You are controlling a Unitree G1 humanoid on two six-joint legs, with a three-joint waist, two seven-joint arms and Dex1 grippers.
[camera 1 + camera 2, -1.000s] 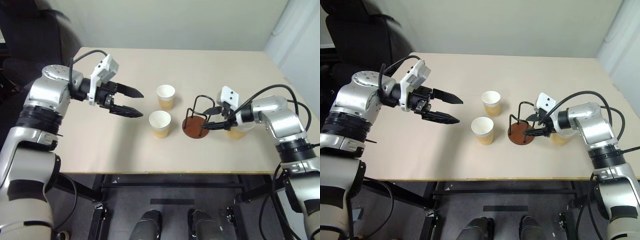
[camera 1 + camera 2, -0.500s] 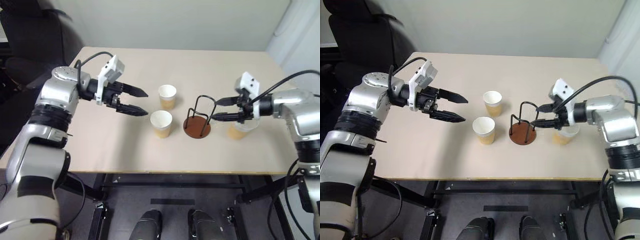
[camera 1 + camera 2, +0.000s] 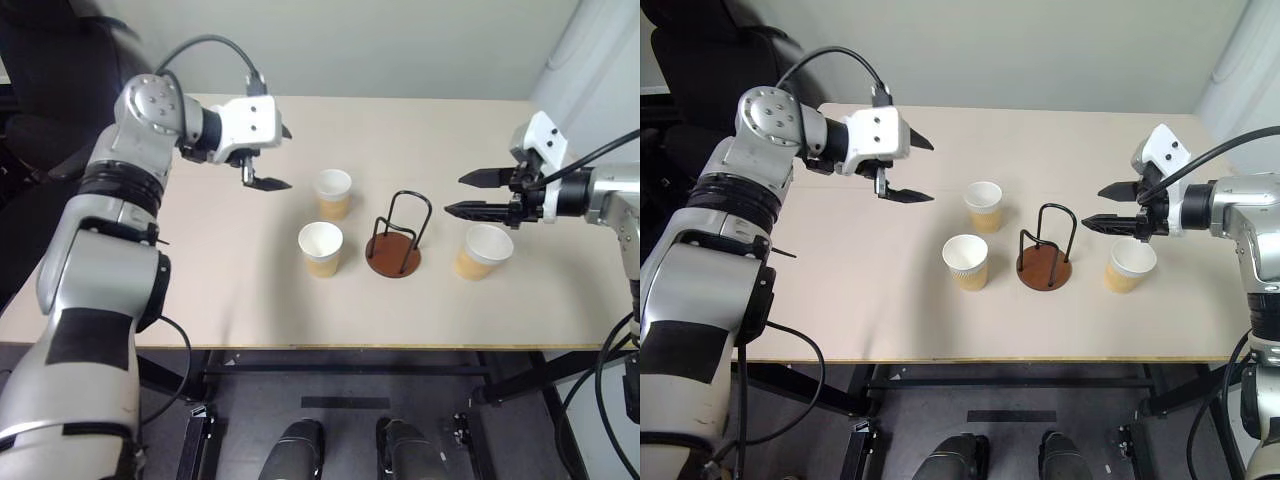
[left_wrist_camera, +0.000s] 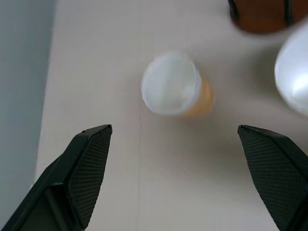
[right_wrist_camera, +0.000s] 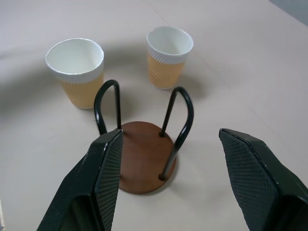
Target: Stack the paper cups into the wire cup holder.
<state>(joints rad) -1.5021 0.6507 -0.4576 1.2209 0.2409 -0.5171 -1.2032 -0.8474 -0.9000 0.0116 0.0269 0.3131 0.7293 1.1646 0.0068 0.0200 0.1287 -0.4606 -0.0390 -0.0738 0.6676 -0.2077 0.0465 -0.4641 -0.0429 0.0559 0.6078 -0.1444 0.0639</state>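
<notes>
Left gripper (image 3: 908,168): fingers spread wide and empty, poised above the tabletop (image 3: 840,280) toward its far left corner, touching nothing. In the left wrist view one cup (image 4: 175,91) lay between its fingers (image 4: 89,166), well apart from them.

Two paper cups stood upright and empty near the tabletop's middle: the farther cup (image 3: 983,205) and the nearer cup (image 3: 966,261), just beside each other.

Wire cup holder (image 3: 1045,250): upright just right of these two cups, its black loops rising from the reddish-brown base, no cup inside.

Third cup (image 3: 1129,264): upright and empty, right of the holder, toward the tabletop's right edge.

Right gripper (image 3: 1100,206): fingers parted and empty, held above the tabletop between holder and third cup, touching neither.
</notes>
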